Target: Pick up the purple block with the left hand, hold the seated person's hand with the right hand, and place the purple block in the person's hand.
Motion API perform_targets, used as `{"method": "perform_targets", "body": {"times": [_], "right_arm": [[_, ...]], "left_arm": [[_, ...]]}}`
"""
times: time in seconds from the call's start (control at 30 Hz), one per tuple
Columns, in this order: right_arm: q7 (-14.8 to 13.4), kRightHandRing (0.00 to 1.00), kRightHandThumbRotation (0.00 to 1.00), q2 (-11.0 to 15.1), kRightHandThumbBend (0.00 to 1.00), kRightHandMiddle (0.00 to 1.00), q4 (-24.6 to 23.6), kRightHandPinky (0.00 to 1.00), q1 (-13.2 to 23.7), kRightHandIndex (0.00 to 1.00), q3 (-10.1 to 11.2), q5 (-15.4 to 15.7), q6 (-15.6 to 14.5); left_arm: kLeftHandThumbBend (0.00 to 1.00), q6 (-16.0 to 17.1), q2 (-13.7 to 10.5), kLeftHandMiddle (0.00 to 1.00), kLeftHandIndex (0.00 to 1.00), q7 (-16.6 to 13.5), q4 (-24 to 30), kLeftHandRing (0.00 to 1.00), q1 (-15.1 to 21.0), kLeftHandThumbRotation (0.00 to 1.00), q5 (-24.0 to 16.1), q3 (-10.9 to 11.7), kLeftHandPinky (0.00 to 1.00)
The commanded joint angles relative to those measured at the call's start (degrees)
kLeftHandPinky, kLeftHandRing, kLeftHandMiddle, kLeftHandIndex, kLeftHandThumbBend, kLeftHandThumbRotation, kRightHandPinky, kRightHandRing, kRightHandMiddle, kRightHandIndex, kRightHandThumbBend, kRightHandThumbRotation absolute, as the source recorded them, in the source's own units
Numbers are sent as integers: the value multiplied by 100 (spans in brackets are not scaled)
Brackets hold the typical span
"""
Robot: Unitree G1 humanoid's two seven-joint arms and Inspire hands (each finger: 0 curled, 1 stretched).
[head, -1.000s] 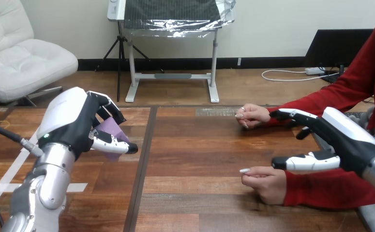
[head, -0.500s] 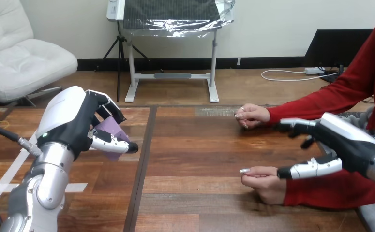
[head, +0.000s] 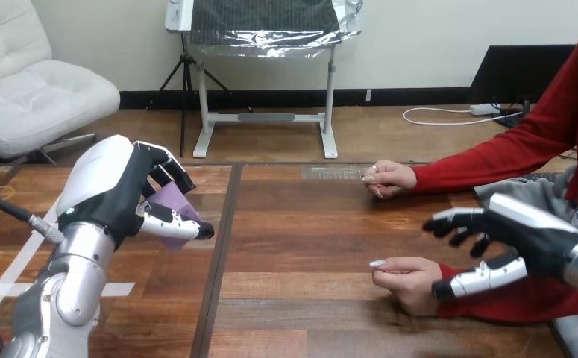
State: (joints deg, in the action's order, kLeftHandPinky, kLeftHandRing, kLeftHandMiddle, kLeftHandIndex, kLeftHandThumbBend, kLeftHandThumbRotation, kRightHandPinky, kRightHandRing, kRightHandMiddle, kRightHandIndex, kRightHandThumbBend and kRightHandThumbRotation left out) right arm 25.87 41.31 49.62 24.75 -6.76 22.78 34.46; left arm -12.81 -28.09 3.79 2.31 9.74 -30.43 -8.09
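We draw our right hand [head: 528, 239] back and lower; its fingers [head: 453, 221] now hang above the person's nearer hand [head: 409, 282], thumb just beside its wrist.

most of the purple block [head: 172, 200] is hidden inside the left hand [head: 107, 186]. only parts show above and below the thumb that crosses it, so its full shape cannot be told. the left arm is cut off by the bottom edge.

the thumb of the right hand [head: 528, 235] covers the wrist of the person's nearer hand [head: 409, 282]. whether that thumb touches the sleeve cannot be told. the right forearm runs off the right edge. the nearer hand's palm is hidden under its own curled fingers.
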Motion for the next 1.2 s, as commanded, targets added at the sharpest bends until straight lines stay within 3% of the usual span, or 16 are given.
{"method": "perform_targets", "body": {"times": [0.0,0.6,1.17], "right_arm": [[0,79,48,177,100,83,119,67,562,84,-69,31,-65],[222,77,40,120,100,83,287,65,634,84,-309,138,-379],[-56,80,29,85,100,85,343,68,653,84,-561,512,-648]], "left_arm": [[86,54,32,33,43,26,232,26,251,0,46,147,22],[85,39,8,34,43,162,242,27,277,0,144,178,23],[85,81,-22,36,43,194,241,29,274,0,196,211,25]]}}
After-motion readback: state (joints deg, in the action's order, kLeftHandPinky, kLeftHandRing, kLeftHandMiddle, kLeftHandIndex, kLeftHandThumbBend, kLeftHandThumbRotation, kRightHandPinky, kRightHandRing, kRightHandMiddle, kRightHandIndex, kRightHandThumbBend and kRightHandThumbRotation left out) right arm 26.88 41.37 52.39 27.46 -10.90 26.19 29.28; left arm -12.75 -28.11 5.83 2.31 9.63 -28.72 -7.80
